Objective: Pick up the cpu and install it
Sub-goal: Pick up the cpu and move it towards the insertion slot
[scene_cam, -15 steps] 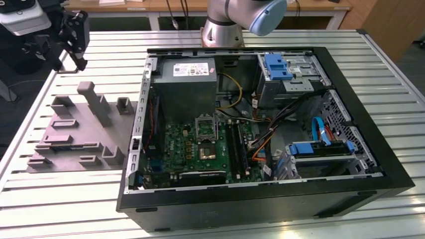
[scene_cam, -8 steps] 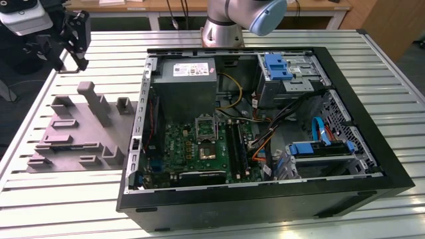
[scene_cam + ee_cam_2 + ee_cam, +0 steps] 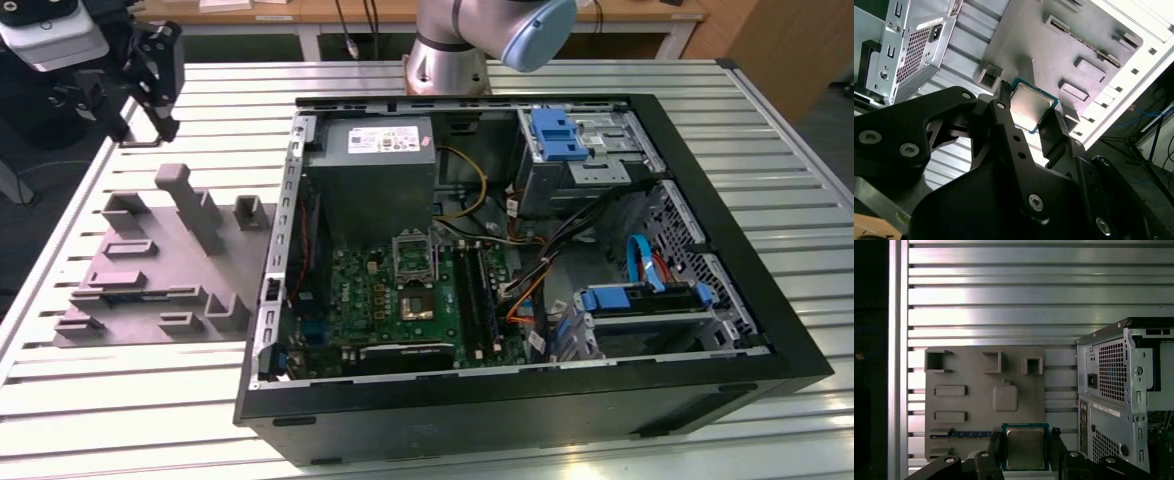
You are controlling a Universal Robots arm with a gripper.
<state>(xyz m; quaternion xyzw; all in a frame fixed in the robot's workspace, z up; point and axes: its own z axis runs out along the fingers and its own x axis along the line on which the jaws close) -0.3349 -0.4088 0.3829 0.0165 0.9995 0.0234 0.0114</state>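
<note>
Our gripper [image 3: 1025,440] is pinching the cpu [image 3: 1025,449]: one black finger presses each of two opposite edges, and in both wrist views the fingers [image 3: 996,445] sit tight against its greenish rim. The chip lies flat with its silvery top turned up towards the first wrist camera, its edges square to the fingers. It is so nearly square that we can hardly name a long axis; if anything, the slightly longer side runs along the fingers rather than across them. The edge nearest the gripper body shows between the black fingers, but we cannot make out the underside. The cpu hangs in the air above the grey fixture plate [image 3: 974,405], apart from it, over the plate's edge and near a slot holding a thin blue-tinted strip [image 3: 971,434] whose nature we cannot tell. In the exterior view the gripper stands high over the plate's far end, and there the chip itself shows as a small, pale, dark-rimmed square between the fingertips. The plate lies on the slatted table [image 3: 134,400]. Just beside the plate, on the exterior view's right, lies the open computer case [image 3: 534,405], and well inside it is the metal-framed socket [image 3: 418,300] with its dark centre.
</note>
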